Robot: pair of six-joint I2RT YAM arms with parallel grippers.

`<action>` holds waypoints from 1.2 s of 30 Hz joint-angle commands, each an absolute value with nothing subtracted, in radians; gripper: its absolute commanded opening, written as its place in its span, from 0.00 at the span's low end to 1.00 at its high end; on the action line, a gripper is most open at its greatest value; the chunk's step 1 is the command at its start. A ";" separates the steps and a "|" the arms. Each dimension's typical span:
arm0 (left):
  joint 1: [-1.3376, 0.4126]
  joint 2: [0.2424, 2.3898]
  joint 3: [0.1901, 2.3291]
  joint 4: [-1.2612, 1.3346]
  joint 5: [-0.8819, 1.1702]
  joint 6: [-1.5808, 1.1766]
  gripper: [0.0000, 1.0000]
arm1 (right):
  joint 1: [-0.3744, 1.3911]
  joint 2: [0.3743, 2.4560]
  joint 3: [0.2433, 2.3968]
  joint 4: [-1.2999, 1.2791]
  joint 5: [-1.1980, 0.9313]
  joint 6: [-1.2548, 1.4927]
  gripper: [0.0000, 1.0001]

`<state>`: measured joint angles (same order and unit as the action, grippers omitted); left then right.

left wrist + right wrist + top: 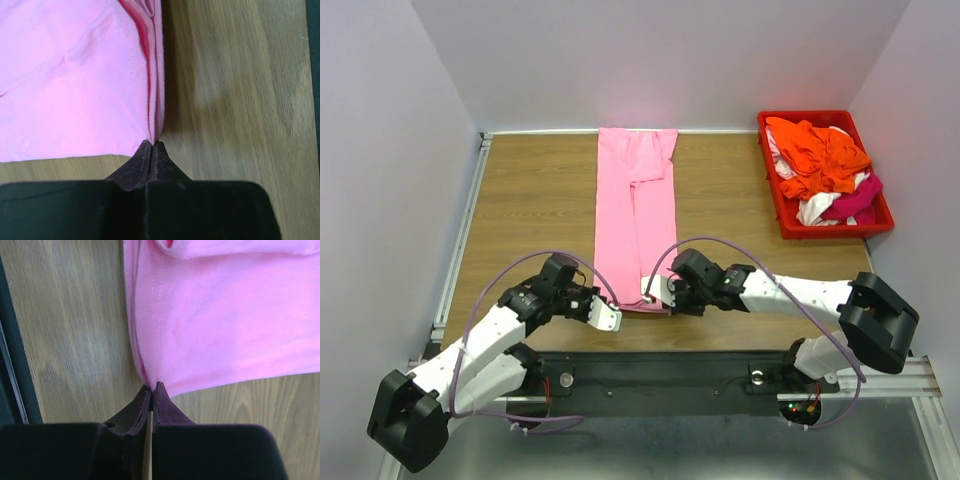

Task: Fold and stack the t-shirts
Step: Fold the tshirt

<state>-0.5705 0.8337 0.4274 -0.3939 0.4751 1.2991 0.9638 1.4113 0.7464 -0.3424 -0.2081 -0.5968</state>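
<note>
Clenched on near hem corners of pink t-shirt [633, 215] with left end effector [151, 146] and right end effector [151, 388]. Spread as long folded strip down middle of table [530, 210]. Heaped in red bin [775, 195]: orange, white, magenta t-shirts [825, 165].

I saw a red bin [830, 231] sitting at the far right of the wooden tabletop [530, 220], with white walls [660, 60] around.
</note>
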 commanded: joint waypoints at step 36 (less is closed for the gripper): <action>-0.273 1.477 0.899 -0.048 0.604 1.601 0.00 | 0.569 1.871 1.382 -0.368 -0.298 -0.994 0.01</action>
<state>-0.2905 1.4288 0.8188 -0.0929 0.5529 1.5459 0.5938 1.8370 1.3075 -0.3889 -0.2672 -0.9581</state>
